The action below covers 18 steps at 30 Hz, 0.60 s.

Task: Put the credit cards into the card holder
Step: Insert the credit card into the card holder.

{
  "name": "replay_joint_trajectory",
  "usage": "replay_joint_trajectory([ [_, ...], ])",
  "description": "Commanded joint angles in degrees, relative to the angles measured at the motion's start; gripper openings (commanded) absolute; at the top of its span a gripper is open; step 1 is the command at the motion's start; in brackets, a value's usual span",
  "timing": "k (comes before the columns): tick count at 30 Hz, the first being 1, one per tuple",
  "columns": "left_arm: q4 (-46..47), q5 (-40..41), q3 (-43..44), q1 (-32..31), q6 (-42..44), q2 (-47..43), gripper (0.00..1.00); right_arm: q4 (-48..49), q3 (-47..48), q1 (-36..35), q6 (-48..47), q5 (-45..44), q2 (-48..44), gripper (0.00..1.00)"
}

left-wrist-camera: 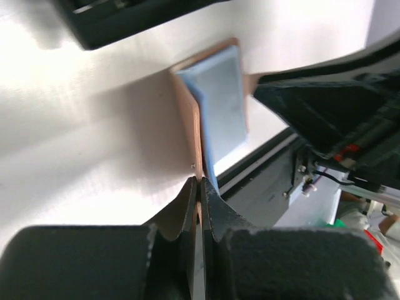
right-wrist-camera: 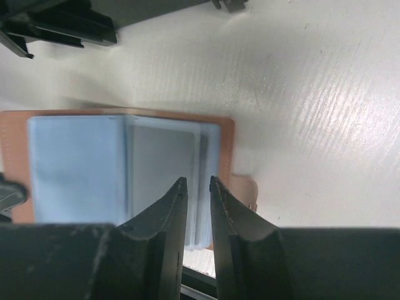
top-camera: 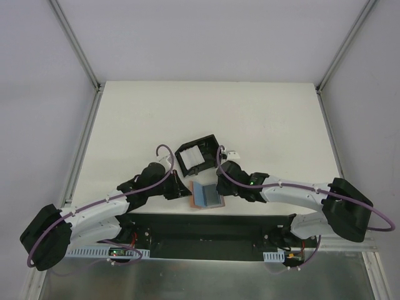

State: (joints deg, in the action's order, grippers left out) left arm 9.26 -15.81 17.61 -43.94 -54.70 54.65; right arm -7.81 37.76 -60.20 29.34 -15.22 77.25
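Note:
The tan card holder [top-camera: 203,197] lies open near the table's front edge, its light blue inside facing up. My left gripper [left-wrist-camera: 199,182] is shut on the edge of its left flap [left-wrist-camera: 189,125], which stands tilted up. An empty grey see-through sleeve covers the right half, with tan rim [right-wrist-camera: 227,144] showing beyond it. My right gripper [right-wrist-camera: 195,181] hovers just over that sleeve's edge, jaws a narrow gap apart with nothing between them. In the top view it sits at the holder's right side [top-camera: 220,187]. A tan snap tab [right-wrist-camera: 248,190] sticks out by the right finger.
A black box frame with white pieces [top-camera: 197,156] stands just behind the card holder. The dark mounting strip [top-camera: 206,226] runs along the table's near edge, right in front of the holder.

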Motion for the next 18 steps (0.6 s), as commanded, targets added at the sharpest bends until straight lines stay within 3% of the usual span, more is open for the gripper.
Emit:
replay_joint_trajectory([
  [1,-4.16,3.24,-1.78,-0.53,-0.67,-0.07,0.0,0.6,0.21,0.09,-1.12,0.36,-3.68,0.25],
  [10,-4.6,4.21,-2.4,-0.53,-0.85,-0.6,0.0,3.77,0.3,0.09,-0.43,4.76,-2.02,0.34],
  [18,-5.56,5.53,-2.49,-0.53,-0.94,-2.18,0.0,-1.67,-0.49,0.0,0.19,1.25,-6.84,0.43],
])
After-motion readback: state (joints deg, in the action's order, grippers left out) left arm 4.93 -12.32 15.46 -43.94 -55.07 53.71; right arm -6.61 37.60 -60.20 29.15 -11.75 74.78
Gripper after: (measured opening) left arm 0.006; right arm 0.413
